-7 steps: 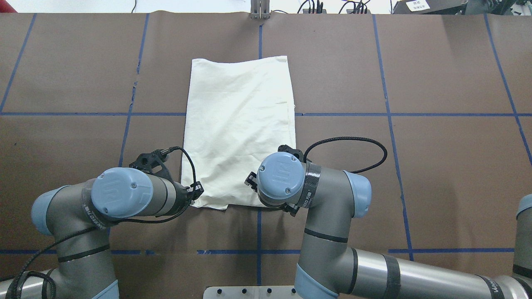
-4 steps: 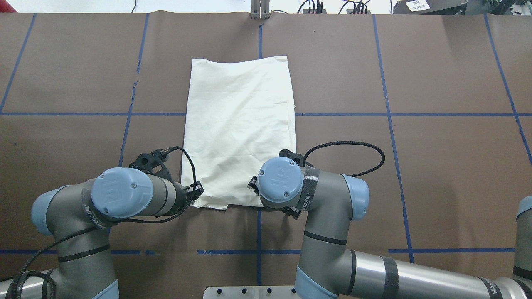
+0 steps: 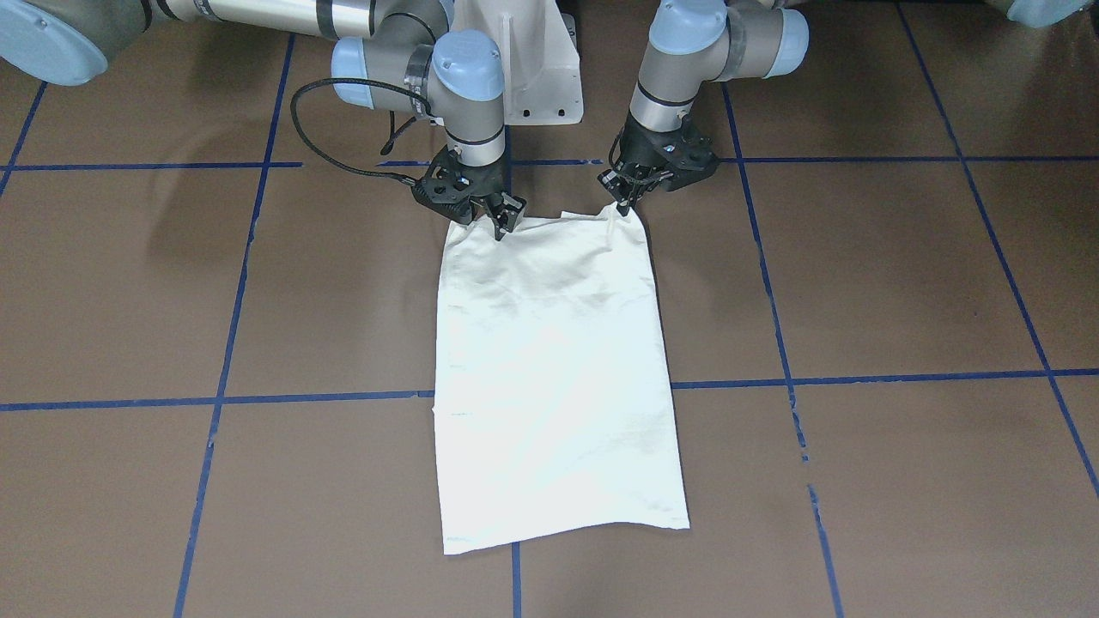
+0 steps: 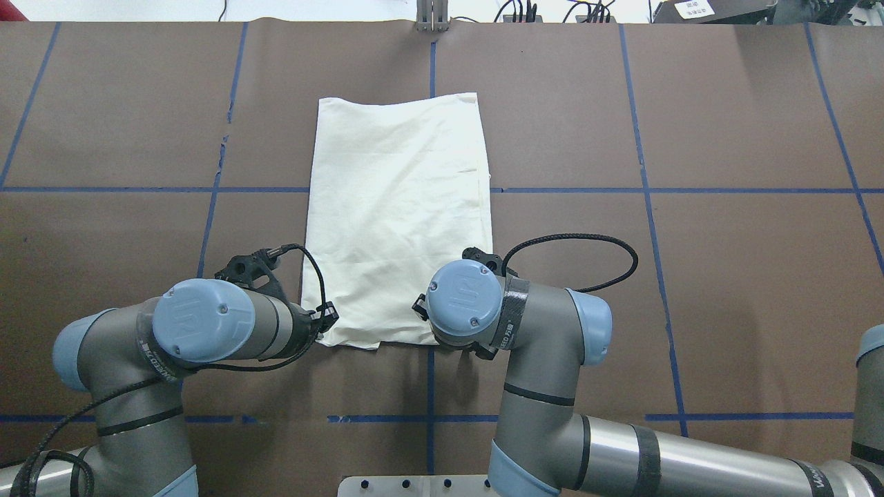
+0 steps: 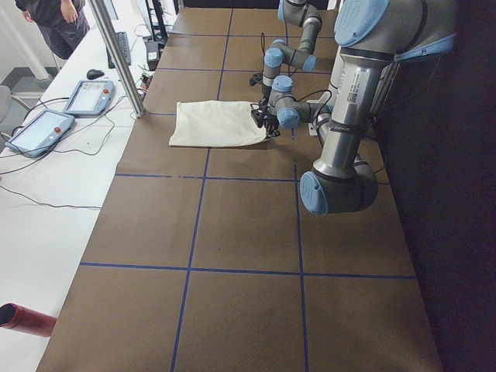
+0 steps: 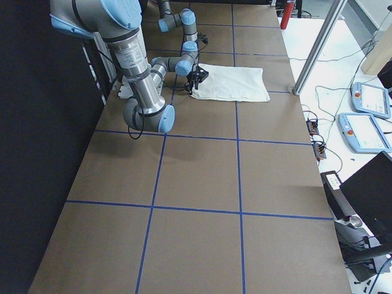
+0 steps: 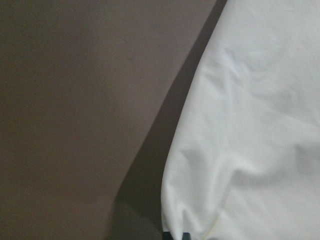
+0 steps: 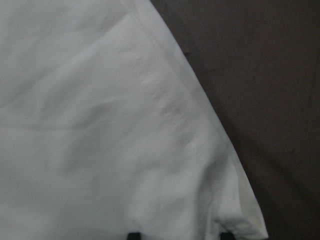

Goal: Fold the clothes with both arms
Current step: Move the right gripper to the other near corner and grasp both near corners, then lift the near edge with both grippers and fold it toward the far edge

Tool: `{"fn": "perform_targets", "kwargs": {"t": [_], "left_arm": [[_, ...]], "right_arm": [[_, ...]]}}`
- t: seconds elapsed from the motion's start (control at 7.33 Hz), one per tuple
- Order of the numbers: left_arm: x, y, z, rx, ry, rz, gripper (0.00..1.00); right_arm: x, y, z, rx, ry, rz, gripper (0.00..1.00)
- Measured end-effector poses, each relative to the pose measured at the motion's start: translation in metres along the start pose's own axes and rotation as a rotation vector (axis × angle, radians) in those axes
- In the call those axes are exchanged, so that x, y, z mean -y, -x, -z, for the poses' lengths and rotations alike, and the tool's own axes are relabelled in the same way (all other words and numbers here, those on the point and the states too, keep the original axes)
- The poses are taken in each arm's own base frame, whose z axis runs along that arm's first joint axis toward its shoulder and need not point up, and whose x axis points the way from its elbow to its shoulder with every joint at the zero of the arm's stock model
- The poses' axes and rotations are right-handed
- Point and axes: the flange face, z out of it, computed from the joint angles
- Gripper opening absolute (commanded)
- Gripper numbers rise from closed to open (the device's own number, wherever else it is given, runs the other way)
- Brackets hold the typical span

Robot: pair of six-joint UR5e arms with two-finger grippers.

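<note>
The clothes are one plain cream shirt, folded into a long rectangle flat on the brown table; no print shows. My left gripper pinches its near corner, and the left wrist view shows the tips shut on puckered cloth. My right gripper sits at the other near corner. In the right wrist view its fingertips stand apart over the hemmed corner, so it is open. From overhead the right wrist hides that gripper.
Blue tape lines cross the brown table cover. The white pedestal base stands between the arms. Teach pendants lie on the white bench past the far edge, beside a metal post.
My right wrist has shifted slightly toward the near edge of the shirt. The left arm and the shirt have stayed still.
</note>
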Motion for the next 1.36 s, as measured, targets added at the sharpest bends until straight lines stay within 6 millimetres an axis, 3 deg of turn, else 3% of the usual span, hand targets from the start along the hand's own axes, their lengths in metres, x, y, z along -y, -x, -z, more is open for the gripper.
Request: {"fn": "perform_targets", "kwargs": {"t": [1.09,1.36], "left_arm": [[-0.002,-0.001,0.000,-0.002,0.002,-0.003,0.00],[-0.004,-0.004,0.006,-0.016,0.008,-0.006,0.00]], "right_arm": [[0.005,0.009,0.013,0.026,0.002,0.012,0.00],[0.006,0.002,0.023,0.042,0.014,0.022,0.00]]}}
